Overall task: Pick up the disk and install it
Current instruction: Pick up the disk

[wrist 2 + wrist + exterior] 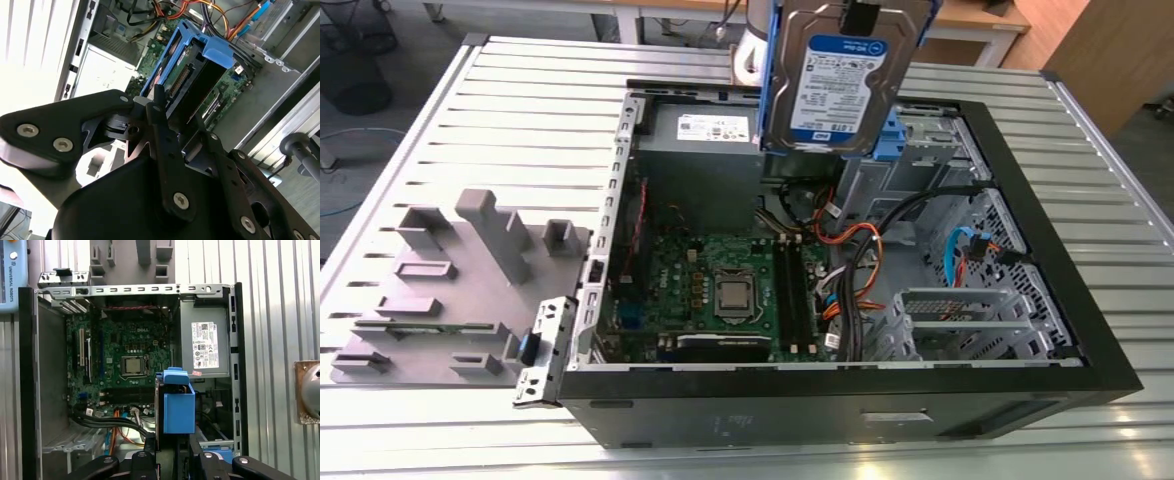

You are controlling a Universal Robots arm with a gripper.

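While the disk [834, 85] hangs upright above the open computer case [787, 415], near the grey power supply [700, 128], the claw [179, 117] is clamped on its upper end, with fingers [159, 107] closed against the disk's flat faces on both sides. The case sits on the ribbed tabletop [507, 110].

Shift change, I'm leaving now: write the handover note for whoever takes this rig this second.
Gripper: shut on the disk, which hangs on end from it.
Disk: in the air over the open computer case, by the end with the power supply; blue bracket is on it.
Done: disk picked up.
Left: disk not yet seated in the case.
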